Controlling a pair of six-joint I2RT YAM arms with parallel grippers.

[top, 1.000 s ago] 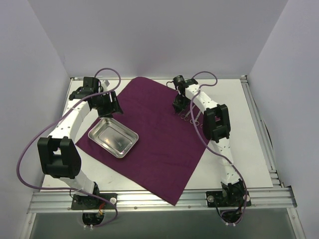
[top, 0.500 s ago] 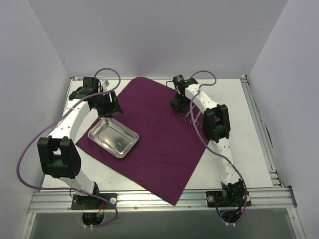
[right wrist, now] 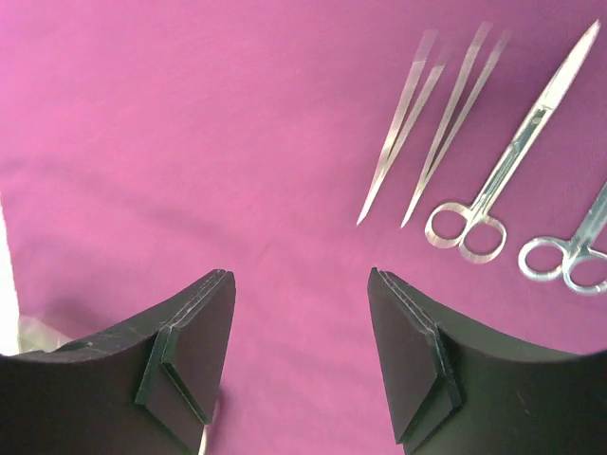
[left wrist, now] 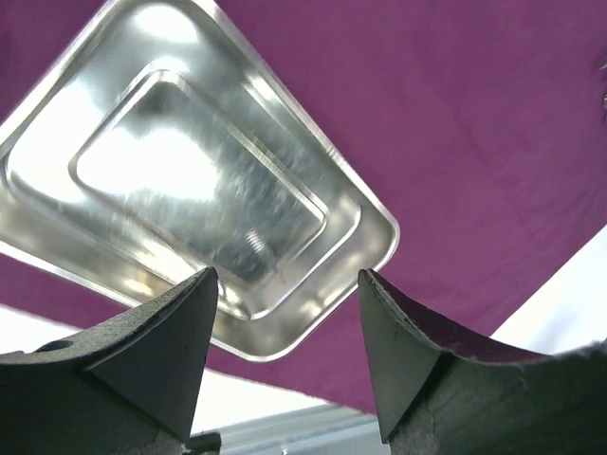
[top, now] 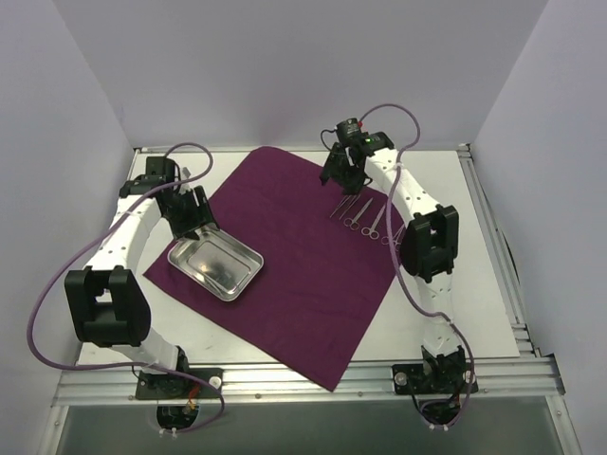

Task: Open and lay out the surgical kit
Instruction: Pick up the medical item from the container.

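The dark purple cloth wrap (top: 303,275) lies spread flat on the white table (top: 474,284), turned like a diamond. Its nearest corner reaches the table's near edge, between the two arm bases. Its far corner lies close to the far edge.

On the left part of the cloth, toward the table's left edge, sits the shiny steel tray (top: 216,267). It is upright and set at an angle to the table edges, and its floor catches the light in the left wrist view (left wrist: 190,180).

Just beyond the tray's far end hangs the left gripper (top: 197,220). Its jaws are spread wide with nothing between them, and the wrist view (left wrist: 287,277) looks down past the dark fingers (left wrist: 161,341) onto the tray's rim and the cloth around it.

Farther back, on the right part of the cloth near the table's far right area, the metal instruments (top: 365,216) lie side by side in a slanted row. The right wrist view shows two thin tweezers (right wrist: 403,123) next to ring-handled scissors (right wrist: 512,152), with another ring-handled piece (right wrist: 574,251) at the picture's edge.

Just past that row, over the cloth near its far right edge, is the right gripper (top: 343,175). Its jaws are parted and hold nothing (right wrist: 299,280). It is raised above bare cloth, beside the instruments and apart from them.
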